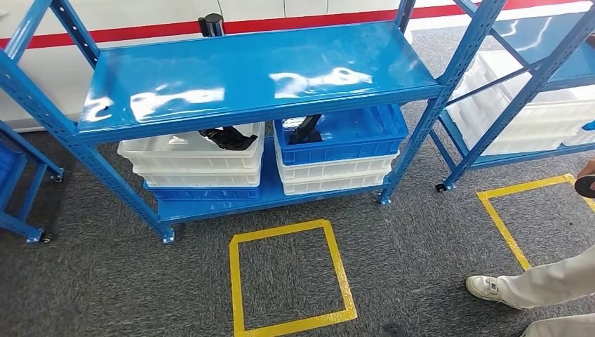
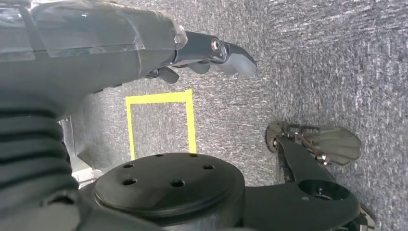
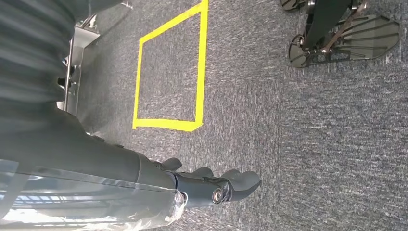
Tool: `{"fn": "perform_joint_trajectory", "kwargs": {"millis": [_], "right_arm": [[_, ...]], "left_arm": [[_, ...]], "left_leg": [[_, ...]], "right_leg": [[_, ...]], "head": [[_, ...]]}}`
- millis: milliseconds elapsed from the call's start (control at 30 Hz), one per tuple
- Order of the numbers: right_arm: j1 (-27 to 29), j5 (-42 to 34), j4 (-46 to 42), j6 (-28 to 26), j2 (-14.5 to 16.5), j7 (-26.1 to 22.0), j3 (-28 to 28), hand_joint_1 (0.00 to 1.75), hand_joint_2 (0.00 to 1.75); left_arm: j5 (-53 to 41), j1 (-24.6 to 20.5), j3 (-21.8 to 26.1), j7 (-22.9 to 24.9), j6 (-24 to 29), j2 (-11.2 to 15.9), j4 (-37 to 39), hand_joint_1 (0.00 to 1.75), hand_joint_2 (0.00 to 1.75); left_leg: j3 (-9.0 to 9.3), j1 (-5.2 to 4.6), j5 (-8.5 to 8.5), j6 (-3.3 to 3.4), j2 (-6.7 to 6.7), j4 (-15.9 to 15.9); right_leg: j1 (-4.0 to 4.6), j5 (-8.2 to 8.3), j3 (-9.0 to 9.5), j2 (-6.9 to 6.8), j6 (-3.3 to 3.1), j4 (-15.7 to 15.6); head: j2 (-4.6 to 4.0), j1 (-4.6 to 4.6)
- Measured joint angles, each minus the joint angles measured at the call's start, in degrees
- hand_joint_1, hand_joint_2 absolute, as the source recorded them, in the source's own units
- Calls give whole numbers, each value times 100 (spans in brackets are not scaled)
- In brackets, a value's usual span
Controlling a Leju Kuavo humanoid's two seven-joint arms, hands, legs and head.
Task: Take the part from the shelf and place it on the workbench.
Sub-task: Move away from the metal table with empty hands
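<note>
No readable text, label, brand or number appears on anything in these views.

Black part [image 1: 226,137] in white bin [image 1: 193,156]

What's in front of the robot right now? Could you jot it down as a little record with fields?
shelf: blue metal rack, top level bare and glossy
lower level: white crates beside a blue crate stacked on white ones
parts: a black part in the white crate, another black part in the blue crate
floor: grey carpet with a yellow tape square
left hand: hanging over the carpet, holding nothing
right hand: hanging over the carpet, holding nothing
person: a white shoe and a pale trouser leg, to the right
</note>
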Motion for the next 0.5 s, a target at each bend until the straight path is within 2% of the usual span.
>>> {"fn": "perform_joint_trajectory", "kwargs": {"millis": [500], "right_arm": [[0, -109, -1, 174, 33, -141, 105, 0, 175]], "left_arm": [[159, 3, 0, -69, -46, 13, 0, 0, 175]], "left_leg": [[2, -33, -6, 11, 4, 2]], "right_leg": [[-26, 3, 1, -1, 6, -2]], "head": [[0, 0]]}}
